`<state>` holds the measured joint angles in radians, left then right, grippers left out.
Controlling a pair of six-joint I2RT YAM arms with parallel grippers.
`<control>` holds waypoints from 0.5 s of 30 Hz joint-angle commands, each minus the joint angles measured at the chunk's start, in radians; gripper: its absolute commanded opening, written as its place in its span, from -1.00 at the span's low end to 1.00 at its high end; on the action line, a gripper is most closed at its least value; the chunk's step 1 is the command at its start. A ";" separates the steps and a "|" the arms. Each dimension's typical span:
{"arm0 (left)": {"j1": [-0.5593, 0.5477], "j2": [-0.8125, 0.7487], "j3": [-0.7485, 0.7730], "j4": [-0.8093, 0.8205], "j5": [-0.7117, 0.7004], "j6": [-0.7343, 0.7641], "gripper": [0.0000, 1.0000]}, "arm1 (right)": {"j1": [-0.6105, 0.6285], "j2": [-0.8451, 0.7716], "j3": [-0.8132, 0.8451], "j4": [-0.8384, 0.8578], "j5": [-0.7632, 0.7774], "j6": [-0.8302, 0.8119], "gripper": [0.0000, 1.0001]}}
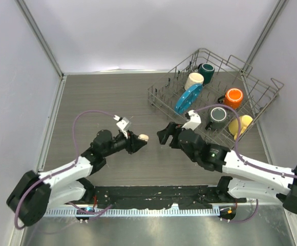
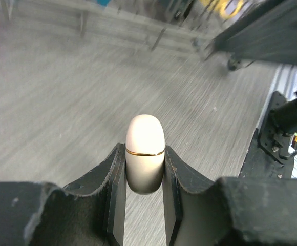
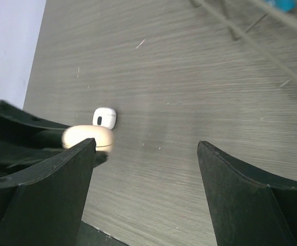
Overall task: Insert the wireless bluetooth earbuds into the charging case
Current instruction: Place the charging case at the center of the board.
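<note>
- In the top view, the left gripper (image 1: 136, 142) is reaching toward the middle of the frame and pinching a pale peach charging case (image 1: 144, 137) at its tip. The right gripper (image 1: 163, 135) is facing it from just to the right, close but apart. A dish rack (image 1: 251, 77) with mugs (image 1: 234, 97) is sitting in the upper right of the table (image 1: 107, 97), away from the work.
- In the left wrist view, the charging case (image 2: 145, 148) is standing at centre frame, clamped by its lower half between the two fingers (image 2: 115, 179). Its rounded top is poking out beyond them. The gold seam is running unbroken across it, so the lid looks to be shut.
- In the right wrist view, the right gripper (image 3: 146, 146) is hanging with its jaws spread wide and nothing between them. The charging case (image 3: 87, 137) is showing at left centre, just past the left-hand finger. Just above it in the frame, a small white earbud (image 3: 105, 117), as far as I can tell, is lying on the table.
- I judge that the case is being presented and nothing is being inserted yet. Next, the free gripper is probably needing to open the lid or fetch that earbud. Either move calls for fine closing on a tiny, slippery piece.
</note>
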<state>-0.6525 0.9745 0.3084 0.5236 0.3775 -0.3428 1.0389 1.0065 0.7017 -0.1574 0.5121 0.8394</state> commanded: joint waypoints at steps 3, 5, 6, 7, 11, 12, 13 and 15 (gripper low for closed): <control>0.004 0.309 0.063 0.007 -0.051 -0.219 -1.00 | 0.001 -0.146 -0.025 -0.090 0.196 0.055 0.71; 0.004 0.380 0.086 0.047 -0.051 -0.271 -0.99 | 0.001 -0.167 -0.028 -0.105 0.201 0.056 0.71; 0.004 0.433 0.095 0.055 -0.054 -0.283 -0.99 | 0.001 -0.186 -0.028 -0.119 0.207 0.059 0.71; 0.004 0.452 0.092 0.108 -0.054 -0.317 -0.96 | 0.001 -0.195 -0.028 -0.126 0.210 0.064 0.71; 0.004 0.516 0.112 0.118 -0.068 -0.340 -0.79 | 0.001 -0.232 -0.037 -0.154 0.217 0.072 0.71; 0.004 0.530 0.121 0.115 -0.071 -0.343 -0.74 | 0.001 -0.238 -0.041 -0.154 0.218 0.073 0.71; 0.004 0.536 0.126 0.098 -0.087 -0.346 -0.70 | 0.001 -0.247 -0.047 -0.156 0.223 0.076 0.71; 0.004 0.541 0.135 0.081 -0.103 -0.351 -0.58 | 0.001 -0.255 -0.053 -0.160 0.224 0.079 0.71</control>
<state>-0.6525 1.5074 0.3965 0.5587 0.3130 -0.6548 1.0386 0.7769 0.6632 -0.3038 0.6811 0.8940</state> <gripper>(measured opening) 0.317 0.854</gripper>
